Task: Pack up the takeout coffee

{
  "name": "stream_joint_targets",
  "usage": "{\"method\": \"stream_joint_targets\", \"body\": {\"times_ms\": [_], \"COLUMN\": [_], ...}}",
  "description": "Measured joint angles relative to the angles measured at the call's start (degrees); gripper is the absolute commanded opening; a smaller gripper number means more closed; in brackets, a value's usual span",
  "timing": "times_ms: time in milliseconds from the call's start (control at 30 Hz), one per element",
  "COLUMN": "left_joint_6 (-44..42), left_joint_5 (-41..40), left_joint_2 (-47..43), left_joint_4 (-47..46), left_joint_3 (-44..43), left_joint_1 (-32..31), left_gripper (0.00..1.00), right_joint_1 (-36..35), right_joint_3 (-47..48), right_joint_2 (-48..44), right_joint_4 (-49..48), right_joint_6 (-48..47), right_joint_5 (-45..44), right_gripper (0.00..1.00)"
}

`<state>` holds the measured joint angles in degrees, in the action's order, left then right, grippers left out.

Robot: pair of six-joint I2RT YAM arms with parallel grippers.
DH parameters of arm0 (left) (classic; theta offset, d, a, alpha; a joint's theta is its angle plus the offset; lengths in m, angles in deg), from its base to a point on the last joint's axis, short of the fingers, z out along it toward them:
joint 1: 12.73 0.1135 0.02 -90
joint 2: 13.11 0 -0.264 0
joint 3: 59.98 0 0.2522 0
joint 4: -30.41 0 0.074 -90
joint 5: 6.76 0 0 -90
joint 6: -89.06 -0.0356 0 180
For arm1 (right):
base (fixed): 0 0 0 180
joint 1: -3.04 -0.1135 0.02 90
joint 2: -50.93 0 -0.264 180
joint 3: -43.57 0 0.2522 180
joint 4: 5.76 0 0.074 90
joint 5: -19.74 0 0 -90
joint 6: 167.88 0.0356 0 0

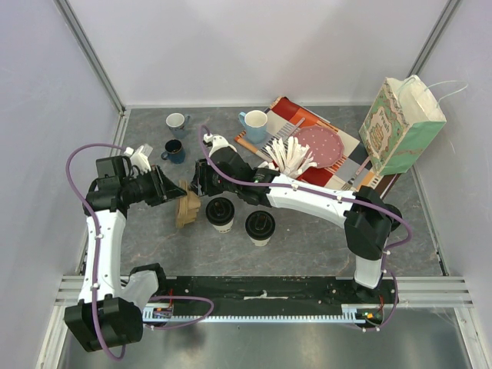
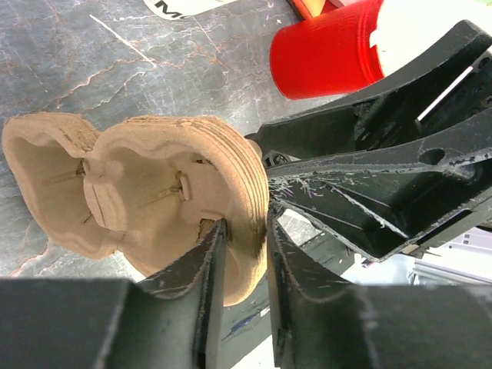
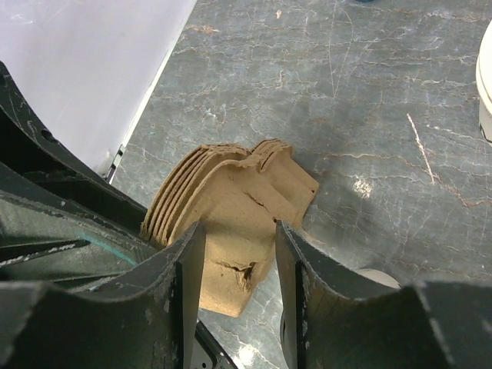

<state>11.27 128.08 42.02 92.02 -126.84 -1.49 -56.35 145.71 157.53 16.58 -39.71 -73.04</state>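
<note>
**Carrier Stack Worked by Both Grippers; Cups Not Yet Packed**

Top view: The left gripper (image 1: 178, 192) and the right gripper (image 1: 197, 189) are seen tip to tip over a stack of pulp cup carriers (image 1: 187, 210), which is held up off the table (image 1: 323, 238) at the fingertips. The takeout coffee is stood just beside the right gripper's fingers, on the side away from the left gripper. The nearer cup (image 1: 221, 213) is close to the stack and the farther cup (image 1: 260, 227) is just past it. Both are lidded and upright, and neither is touched.

Left wrist view: The rim of the stack is pinched between the left fingers (image 2: 207, 269). They are set narrow, with several nested layers wedged in the gap. The right gripper's black frame is seen just beyond the fingertips.

Right wrist view: The right fingers (image 3: 188, 261) are set about half-wide on either side of one end of the stack. Both lie close against it, but whether it is actually squeezed cannot be told.

The step in hand is judged to be the freeing of one carrier from the stack, before any cup is loaded. For the next move, the stack must be anchored by one gripper while a single layer is caught by the other. Nested layers may lift together. The freed carrier would then be laid wells-up beside the cups.
</note>
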Motion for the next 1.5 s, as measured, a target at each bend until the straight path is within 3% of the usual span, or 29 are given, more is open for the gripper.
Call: {"method": "stream_joint_targets", "body": {"times_ms": [267, 533, 667, 833, 933, 1033, 1067, 1100, 1500], "left_joint_6": [0.0, 0.0, 0.0, 0.0, 0.1, 0.3, 0.3, 0.4, 0.6], "left_joint_5": [0.4, 1.3, -0.1, -3.0, -3.7, -2.8, -2.5, -2.4, -2.1], "left_joint_2": [0.0, -0.1, -0.2, 0.2, 0.2, 0.2, 0.2, 0.2, 0.3], "left_joint_4": [1.0, 0.8, -0.1, 0.2, 0.2, 0.2, 0.2, 0.2, 0.5], "left_joint_3": [-0.7, -1.9, 2.5, 1.8, 1.4, 1.4, 1.4, 1.4, 1.4], "left_joint_1": [0.0, -0.1, -0.1, -0.1, -0.1, -0.1, -0.1, -0.1, -0.1], "left_gripper": [0.29, 0.41, 0.42, 0.42, 0.30, 0.15, 0.04, 0.02, 0.02], "right_joint_1": [0.0, 0.0, 0.0, 0.0, 0.0, 0.0, 0.0, 0.0, 0.5], "right_joint_3": [0.0, 0.0, 0.0, -0.4, -0.5, -0.5, -0.5, -0.5, -0.7], "right_joint_2": [0.0, 0.1, 0.1, 0.3, 1.1, 2.2, 2.6, 2.8, 2.5], "right_joint_4": [0.1, 0.1, 0.0, -0.3, -0.7, -0.8, -0.7, -0.9, -0.1], "right_joint_6": [0.0, 0.0, 0.2, 0.8, 1.1, 1.1, 1.2, 1.3, 0.1], "right_joint_5": [0.0, 0.2, 1.1, 1.5, 1.9, 3.0, 3.2, 3.3, 3.4], "right_gripper": [0.47, 0.45, 0.45, 0.44, 0.44, 0.43, 0.43, 0.43, 0.45]}}
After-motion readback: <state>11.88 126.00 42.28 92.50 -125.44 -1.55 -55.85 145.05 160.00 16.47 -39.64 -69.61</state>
